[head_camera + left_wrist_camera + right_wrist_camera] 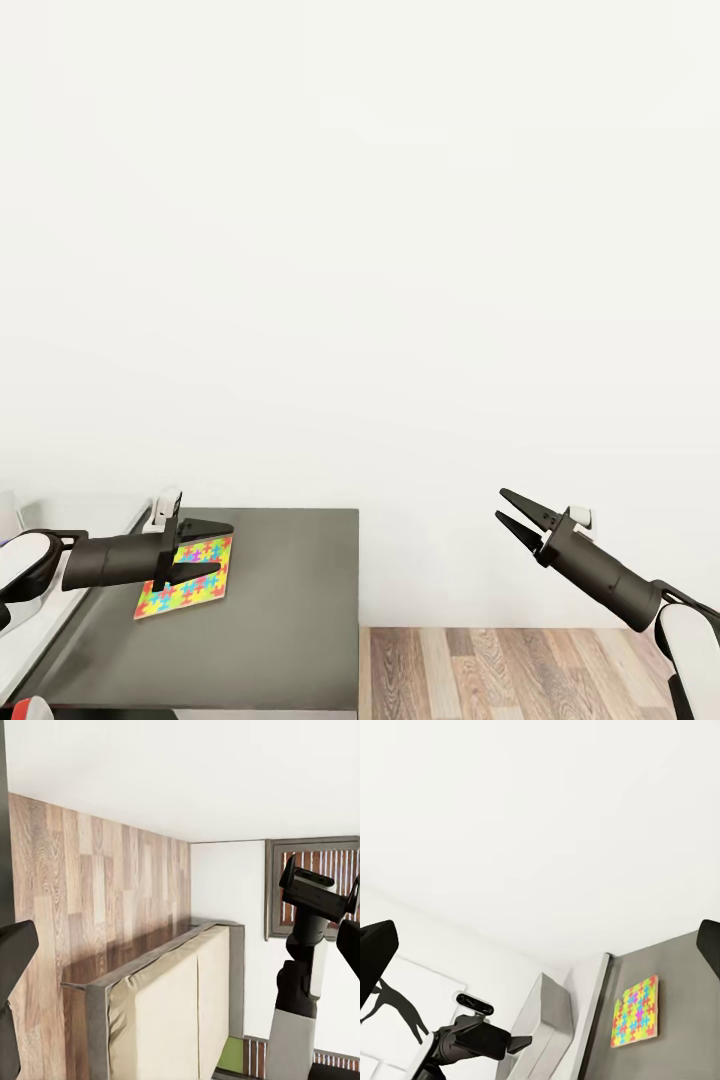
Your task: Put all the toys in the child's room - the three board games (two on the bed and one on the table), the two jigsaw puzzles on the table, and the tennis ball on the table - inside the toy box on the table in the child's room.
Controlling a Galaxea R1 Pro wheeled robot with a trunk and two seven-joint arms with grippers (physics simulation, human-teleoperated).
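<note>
Jigsaw puzzle [186,577] lies flat on dark grey table section [290,610], near its left edge. Left gripper [200,552] hovers above it, jaws spread, empty, likely lining up pick. Right gripper [510,517] released, parked over wood floor [500,670], clear of work.

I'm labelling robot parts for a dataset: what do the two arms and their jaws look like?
Both look alike. The left gripper and right gripper have slim, pointed black jaws on dark grey cylindrical wrists, each with a small white block mounted on top. Further back, the arm links turn glossy white with black joints.
</note>
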